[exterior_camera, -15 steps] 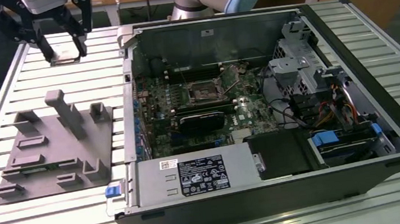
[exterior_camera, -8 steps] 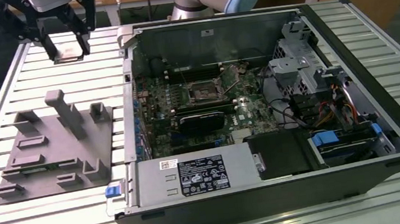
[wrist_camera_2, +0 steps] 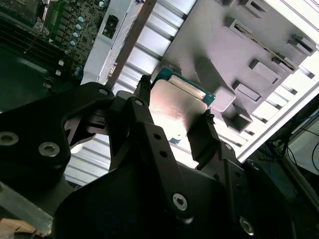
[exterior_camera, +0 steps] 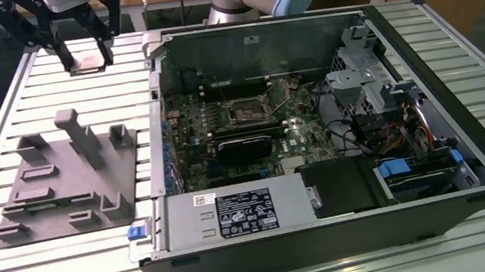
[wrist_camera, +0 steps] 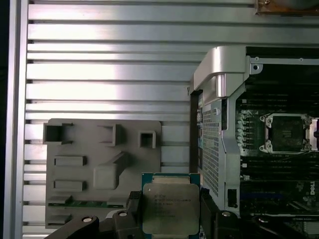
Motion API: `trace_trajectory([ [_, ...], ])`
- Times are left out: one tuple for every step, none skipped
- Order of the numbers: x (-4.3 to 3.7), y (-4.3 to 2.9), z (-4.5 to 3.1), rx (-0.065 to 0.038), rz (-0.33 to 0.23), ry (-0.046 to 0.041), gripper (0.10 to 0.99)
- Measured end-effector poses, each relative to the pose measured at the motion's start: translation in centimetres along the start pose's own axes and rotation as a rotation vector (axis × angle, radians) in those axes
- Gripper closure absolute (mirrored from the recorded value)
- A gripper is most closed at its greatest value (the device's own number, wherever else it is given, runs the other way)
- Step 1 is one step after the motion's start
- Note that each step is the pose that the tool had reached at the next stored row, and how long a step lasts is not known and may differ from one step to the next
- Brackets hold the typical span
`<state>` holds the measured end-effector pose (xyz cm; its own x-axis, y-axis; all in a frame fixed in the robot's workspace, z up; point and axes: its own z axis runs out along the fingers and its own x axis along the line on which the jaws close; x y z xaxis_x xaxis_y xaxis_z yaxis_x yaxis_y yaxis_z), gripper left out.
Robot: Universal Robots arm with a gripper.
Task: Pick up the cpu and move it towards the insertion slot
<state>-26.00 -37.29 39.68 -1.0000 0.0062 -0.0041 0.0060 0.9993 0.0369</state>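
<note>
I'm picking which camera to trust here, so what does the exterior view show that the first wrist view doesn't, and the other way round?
Exterior view alone: the whole open computer case, its drive bays and cables, and the gripper raised above the slatted table.

First wrist view alone: the cpu close up, silvery top facing the camera, clamped between the black fingers.

Both: the grey fixture and the insertion slot on the green board.

A robotics lab bench: slatted aluminium table (exterior_camera: pixel 26 85), opened computer case (exterior_camera: pixel 415 41) (motherboard exposed), grey fixture (exterior_camera: pixel 66 190).
</note>
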Motion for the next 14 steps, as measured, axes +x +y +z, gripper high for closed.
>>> trace_trajectory([
  [-0.06, 0.02, 0.00, 0.000, 0.000, 0.0000, 0.541],
  [-0.13, 0.05, 0.00, 0.000, 0.000, 0.0000, 0.541],
  [-0.18, 0.07, 0.01, 0.000, 0.000, 0.0000, 0.541],
  [-0.24, 0.09, 0.00, 0.000, 0.000, 0.0001, 0.541],
  [-0.29, 0.11, 0.00, 0.000, 0.000, 0.0000, 0.541],
  [-0.35, 0.13, 0.01, 0.000, 0.000, 0.0000, 0.541],
  [-0.40, 0.15, 0.01, 0.000, 0.000, 0.0000, 0.541],
  [-0.45, 0.17, 0.01, 0.000, 0.000, 0.0000, 0.541],
  [-0.49, 0.19, 0.01, 0.000, 0.000, 0.0000, 0.541],
  [-0.54, 0.21, 0.01, 0.000, 0.000, 0.0000, 0.541],
  [-0.59, 0.23, 0.01, 0.000, 0.000, 0.0000, 0.541],
  [-0.64, 0.25, 0.01, 0.000, 0.000, 0.0000, 0.541],
  [-0.68, 0.27, 0.02, 0.000, 0.000, 0.0000, 0.541],
  [-0.73, 0.29, 0.02, 0.000, 0.000, 0.0000, 0.541],
])
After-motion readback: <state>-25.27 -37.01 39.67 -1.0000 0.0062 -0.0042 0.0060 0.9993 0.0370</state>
